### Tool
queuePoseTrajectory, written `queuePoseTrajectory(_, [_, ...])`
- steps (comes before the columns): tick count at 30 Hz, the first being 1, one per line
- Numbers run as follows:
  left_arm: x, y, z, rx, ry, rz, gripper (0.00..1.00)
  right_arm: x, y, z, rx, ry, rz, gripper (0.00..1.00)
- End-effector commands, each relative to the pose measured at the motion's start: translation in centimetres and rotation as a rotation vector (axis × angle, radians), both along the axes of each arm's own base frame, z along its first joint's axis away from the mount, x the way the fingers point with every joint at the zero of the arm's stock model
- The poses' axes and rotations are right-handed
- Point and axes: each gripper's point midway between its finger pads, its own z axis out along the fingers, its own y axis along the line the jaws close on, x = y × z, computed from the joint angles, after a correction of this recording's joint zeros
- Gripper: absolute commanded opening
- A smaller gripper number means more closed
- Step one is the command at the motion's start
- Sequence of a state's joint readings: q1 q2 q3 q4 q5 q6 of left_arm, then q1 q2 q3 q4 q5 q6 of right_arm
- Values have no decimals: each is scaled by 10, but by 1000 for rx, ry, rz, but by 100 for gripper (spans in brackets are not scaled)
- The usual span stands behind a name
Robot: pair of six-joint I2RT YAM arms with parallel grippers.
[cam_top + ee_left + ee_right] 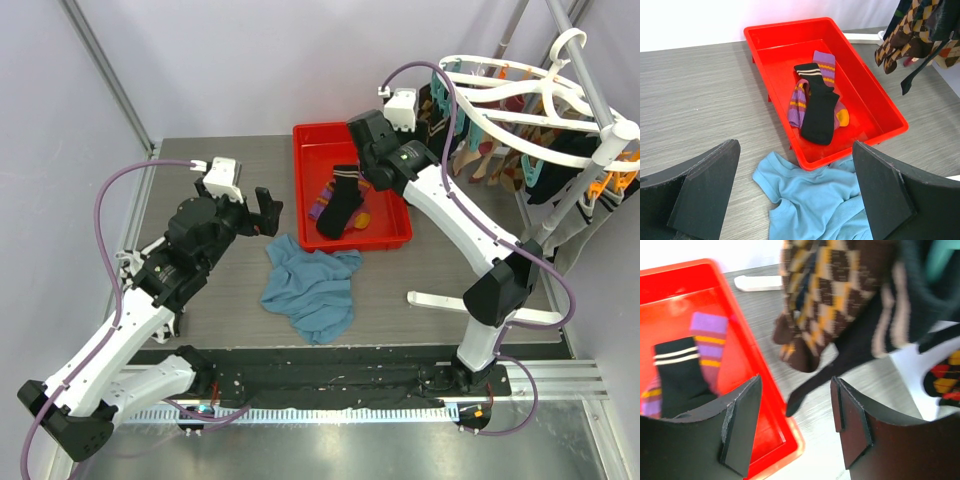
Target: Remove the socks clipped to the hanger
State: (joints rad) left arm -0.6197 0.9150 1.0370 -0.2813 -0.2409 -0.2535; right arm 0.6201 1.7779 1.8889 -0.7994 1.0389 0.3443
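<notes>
The white hanger (520,95) hangs at the back right with several socks (480,150) clipped under it. In the right wrist view a brown argyle sock (825,295) and a dark sock (860,350) with pale stripes dangle just ahead. My right gripper (796,415) is open and empty, above the right rim of the red tray (760,390), short of the hanging socks; it also shows in the top view (368,140). A black sock (817,112) and purple striped socks (825,65) lie in the tray. My left gripper (797,195) is open and empty, left of the tray.
A light blue shirt (312,285) lies crumpled on the table in front of the tray (400,235), under my left gripper's line of sight. The white foot of the hanger stand (440,300) runs along the table at the right. Walls close in the back and sides.
</notes>
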Motion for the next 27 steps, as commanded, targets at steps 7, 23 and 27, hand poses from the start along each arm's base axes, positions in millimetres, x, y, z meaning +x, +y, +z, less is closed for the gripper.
queuePoseTrajectory(7, [-2,-5,21,-46,-53,-25,100,-17,-41,35,-95,-107,-186,63])
queuePoseTrajectory(23, [2,-20,17,-51,-13,-74,100,-24,-55,25,-39,-99,-60,1])
queuePoseTrajectory(27, [3,-40,38,-102,19,-146,100,-36,-46,32,34,-126,87,1])
